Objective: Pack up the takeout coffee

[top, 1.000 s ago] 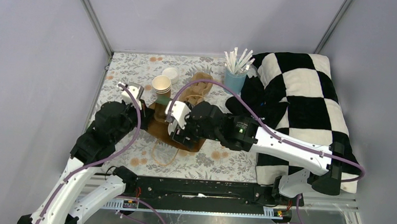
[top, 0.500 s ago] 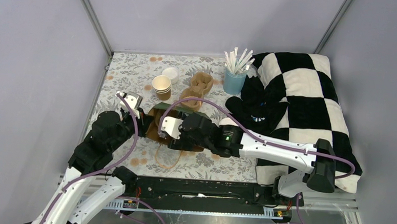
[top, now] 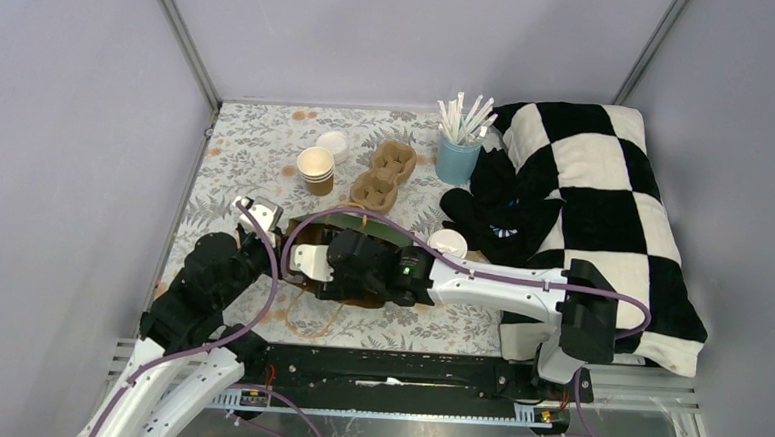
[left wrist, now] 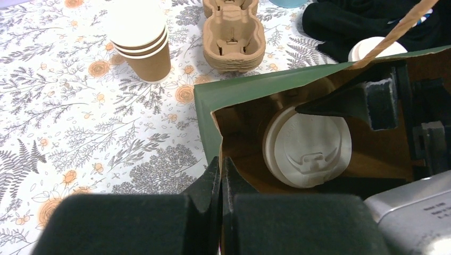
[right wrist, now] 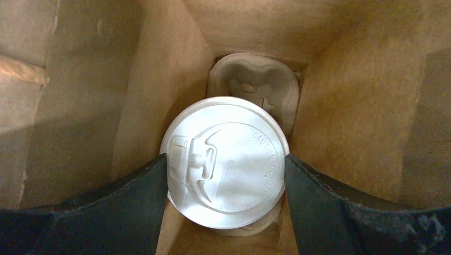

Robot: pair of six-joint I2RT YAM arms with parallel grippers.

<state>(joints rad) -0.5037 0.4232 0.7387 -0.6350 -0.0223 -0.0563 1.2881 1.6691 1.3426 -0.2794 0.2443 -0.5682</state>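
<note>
first cup (right wrist: 226, 167): lidded, deep inside the paper bag (left wrist: 250, 87), above a pulp carrier (right wrist: 252, 79) on the bag's floor; whether it is seated there I cannot tell
right gripper (right wrist: 226, 162): jaws wide, pressed on both sides of the lid, holding the first cup
left gripper (left wrist: 220, 172): closed tight, pinching the bag's rim so the mouth gapes
second cup (top: 448, 243): lidded, on the table (top: 237, 141) just beside the bag, not yet packed
progress: likely about halfway; letting go and the second cup are left
axis: appears upright, lid toward the bag's mouth, long axis running down into the bag
</note>
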